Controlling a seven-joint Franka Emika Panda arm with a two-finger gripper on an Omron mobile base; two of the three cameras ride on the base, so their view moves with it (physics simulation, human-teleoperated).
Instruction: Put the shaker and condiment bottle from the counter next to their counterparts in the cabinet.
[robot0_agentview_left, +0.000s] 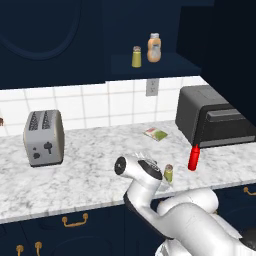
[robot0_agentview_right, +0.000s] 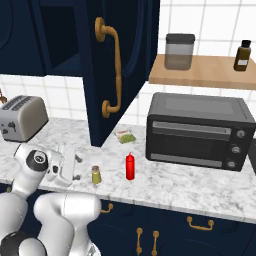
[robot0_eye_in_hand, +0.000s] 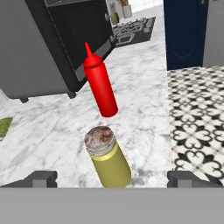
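Gripper (robot0_eye_in_hand: 112, 178) jaws stand wide apart with nothing clamped, the two dark tips low on either side of the shaker (robot0_eye_in_hand: 107, 157) in the hand view, and neither tip touches it. From the right base view the gripper (robot0_agentview_right: 76, 167) sits low over the marble counter (robot0_agentview_right: 200, 187), just beside the shaker (robot0_agentview_right: 96, 174), which stands upright near the counter's front edge; the left base view shows that shaker (robot0_agentview_left: 168, 173) partly behind the arm's wrist. Just beyond it stands the condiment bottle (robot0_eye_in_hand: 99, 83), slim and red with a pointed nozzle, upright and apart from the shaker; it shows again near the front edge (robot0_agentview_right: 130, 166) and close to the toaster oven's front corner (robot0_agentview_left: 194, 158). The dark toaster oven (robot0_agentview_right: 197, 131) sits behind the bottle against the tiled wall. A small green packet (robot0_agentview_left: 156, 133) lies flat farther back on the counter. A silver two-slot toaster (robot0_agentview_left: 44, 137) stands well off to the left. Overhead, the navy cabinet (robot0_agentview_left: 150, 62) is open, and on its dark shelf the matching shaker (robot0_agentview_left: 136, 57) and the orange-tan bottle (robot0_agentview_left: 154, 48) stand side by side. The cabinet door (robot0_agentview_right: 117, 70) with its brass handle hangs open.
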